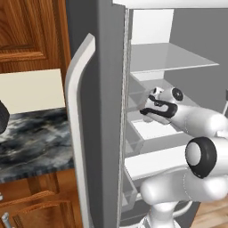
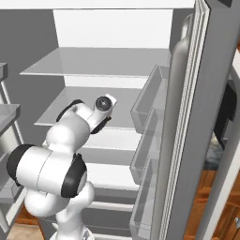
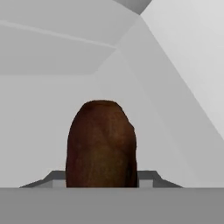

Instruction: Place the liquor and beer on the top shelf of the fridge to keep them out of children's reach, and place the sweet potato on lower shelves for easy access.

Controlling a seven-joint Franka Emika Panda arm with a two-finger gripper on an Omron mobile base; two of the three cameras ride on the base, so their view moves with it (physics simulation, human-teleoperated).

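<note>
Hand view is showing the small reddish-brown sweet potato (image 3: pixel 101 144) standing lengthwise at lower centre, pinched by the end effector (image 3: pixel 101 177). Pale fridge (image 3: pixel 175 78) interior is lying straight ahead.

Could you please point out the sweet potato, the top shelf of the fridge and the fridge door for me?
sweet potato (image 3: pixel 101 146): hand view, middle of its brown body, between the gripper's tips.
top shelf (image 2: pixel 103 62): right base view, bare middle of the panel.
fridge door (image 1: pixel 79 129): left base view, its light-grey edge.
</note>
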